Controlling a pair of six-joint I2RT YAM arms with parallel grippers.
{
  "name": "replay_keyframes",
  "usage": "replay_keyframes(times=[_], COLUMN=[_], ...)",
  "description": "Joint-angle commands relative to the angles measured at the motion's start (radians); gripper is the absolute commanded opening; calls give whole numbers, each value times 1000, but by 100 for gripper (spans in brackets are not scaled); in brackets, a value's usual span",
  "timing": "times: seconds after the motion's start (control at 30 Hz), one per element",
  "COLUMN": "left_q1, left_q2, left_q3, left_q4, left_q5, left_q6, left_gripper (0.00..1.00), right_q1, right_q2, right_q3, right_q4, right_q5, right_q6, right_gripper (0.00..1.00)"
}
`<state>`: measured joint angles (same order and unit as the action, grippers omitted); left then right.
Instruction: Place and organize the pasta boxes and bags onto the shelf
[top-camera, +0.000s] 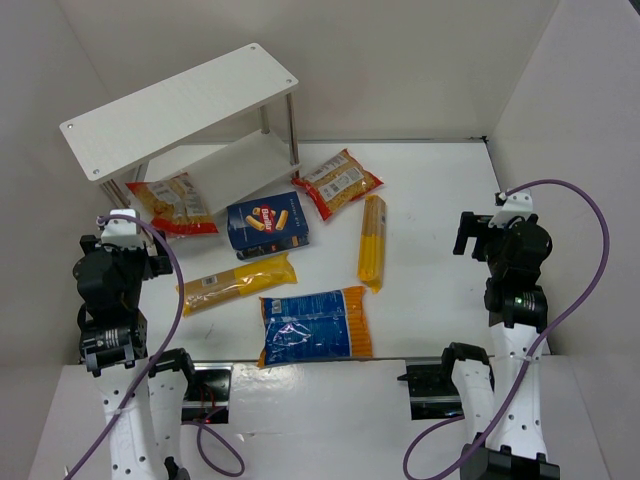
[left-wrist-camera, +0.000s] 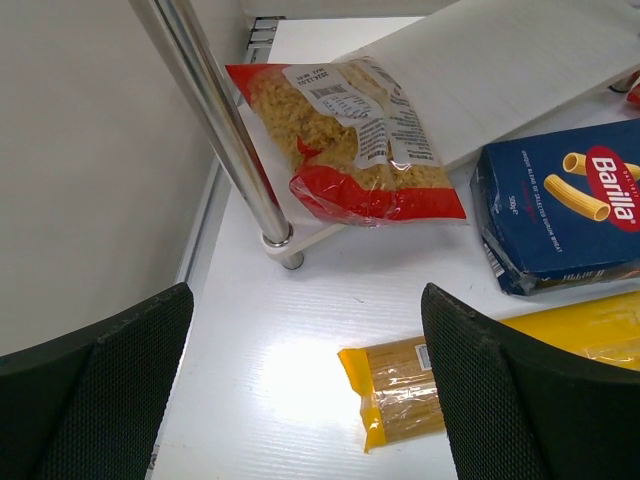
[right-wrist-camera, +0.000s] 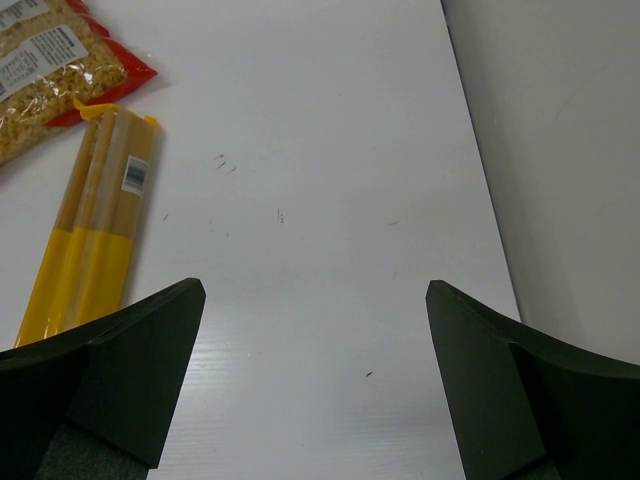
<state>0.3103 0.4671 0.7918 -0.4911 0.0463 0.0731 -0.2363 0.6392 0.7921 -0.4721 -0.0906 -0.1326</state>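
Note:
The white two-tier shelf (top-camera: 180, 105) stands at the back left. One red-edged clear bag (top-camera: 172, 203) lies partly on its lower board (left-wrist-camera: 520, 70), beside a silver post (left-wrist-camera: 225, 130). The dark blue box (top-camera: 266, 226), a second red-edged bag (top-camera: 340, 182), two long yellow packs (top-camera: 237, 282) (top-camera: 372, 241) and a blue-orange bag (top-camera: 314, 326) lie on the table. My left gripper (top-camera: 125, 245) is open above the table, near the end of a yellow pack (left-wrist-camera: 405, 390), with the red-edged bag (left-wrist-camera: 345, 135) and the box (left-wrist-camera: 560, 215) beyond it. At the right, my right gripper (top-camera: 475, 235) is open over bare table.
White walls close in the table on the left, back and right. The right wrist view shows the right wall close by, with a yellow pack (right-wrist-camera: 95, 225) and a red-edged bag (right-wrist-camera: 50, 70) off to the left. Purple cables loop from both arms.

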Motion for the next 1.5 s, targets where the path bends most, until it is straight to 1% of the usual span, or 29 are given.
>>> replay_keyframes(times=[0.0, 1.47], left_q1=[7, 7], left_q2=[-8, -18], left_q3=[-2, -2], left_q4=[49, 49], left_q5=[-5, 32], left_q6=[-19, -1], left_gripper=[100, 100], right_q1=[-8, -8], right_q2=[-10, -10], right_q3=[-1, -1], right_q4=[43, 43], right_q5=[-6, -6], right_q6=[-10, -10], right_gripper=[100, 100])
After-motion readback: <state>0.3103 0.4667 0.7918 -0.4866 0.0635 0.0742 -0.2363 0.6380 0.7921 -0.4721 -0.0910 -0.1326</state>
